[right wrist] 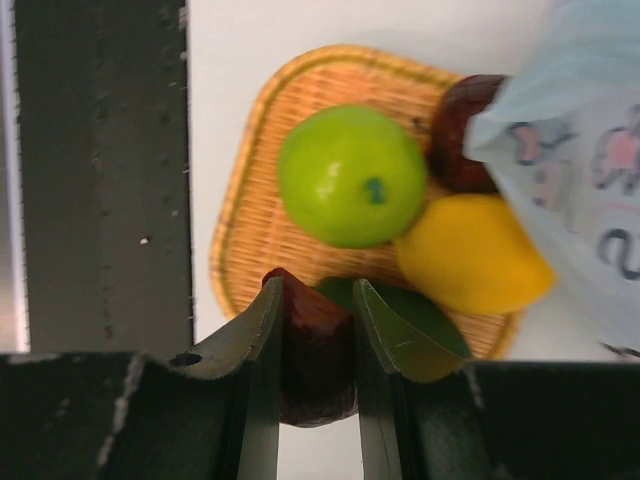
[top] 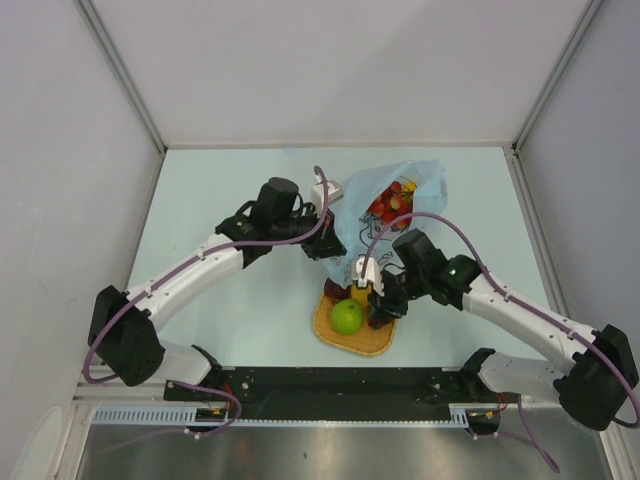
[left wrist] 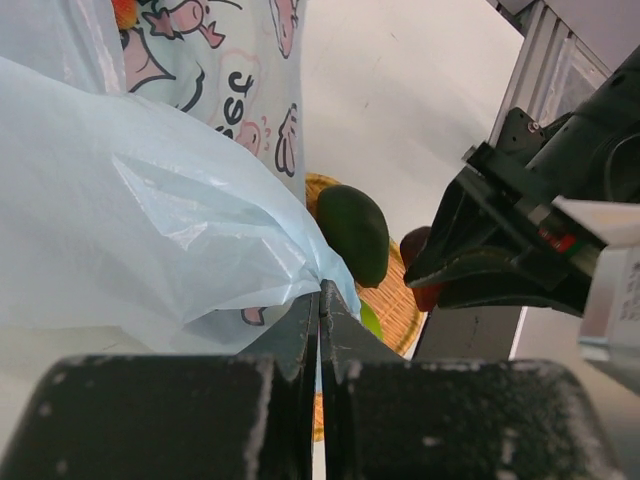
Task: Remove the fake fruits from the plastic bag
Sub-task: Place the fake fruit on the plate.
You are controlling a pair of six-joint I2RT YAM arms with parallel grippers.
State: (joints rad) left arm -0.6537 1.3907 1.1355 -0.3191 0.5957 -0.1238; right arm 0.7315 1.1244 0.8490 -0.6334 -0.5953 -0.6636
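The pale blue plastic bag lies mid-table with red berries showing in its mouth. My left gripper is shut on the bag's edge, pinching the film between its fingers. My right gripper is shut on a dark purple plum and holds it over the right edge of the woven orange tray. In the tray lie a green apple, a yellow lemon, a dark green avocado and a second plum, partly under the bag. The pear is hidden.
A black rail runs along the table's near edge in front of the tray. Grey walls enclose the table on the left, back and right. In the left wrist view the right arm's black body is close beside the tray.
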